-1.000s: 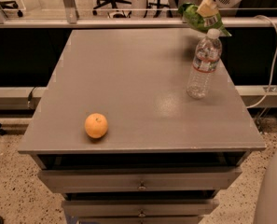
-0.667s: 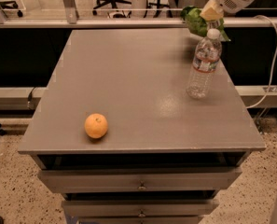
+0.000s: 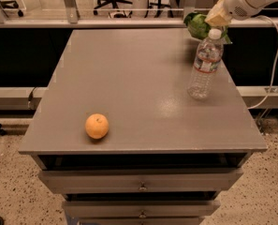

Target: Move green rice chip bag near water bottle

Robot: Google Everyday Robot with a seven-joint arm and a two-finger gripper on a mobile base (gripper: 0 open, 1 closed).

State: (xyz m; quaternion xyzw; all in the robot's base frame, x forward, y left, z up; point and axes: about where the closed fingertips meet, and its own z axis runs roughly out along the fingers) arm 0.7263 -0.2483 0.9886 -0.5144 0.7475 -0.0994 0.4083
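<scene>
The water bottle [image 3: 205, 64] stands upright on the right side of the grey table [image 3: 138, 78]; it is clear and ribbed, with a white cap and a thin red-and-white band. My gripper [image 3: 214, 18] comes in from the top right, just behind and above the bottle's cap. It is shut on the green rice chip bag [image 3: 197, 25]. The crumpled bag hangs near the table's far right edge, right behind the bottle. Part of the bag is hidden by the gripper and the bottle cap.
An orange [image 3: 97, 126] lies near the table's front left. Drawers [image 3: 141, 186] sit under the tabletop. A white cable [image 3: 273, 55] hangs to the right of the table. A rail and office chairs stand behind the far edge.
My gripper with the green bag has come down slightly behind the bottle. The bottle and the orange have not moved.
</scene>
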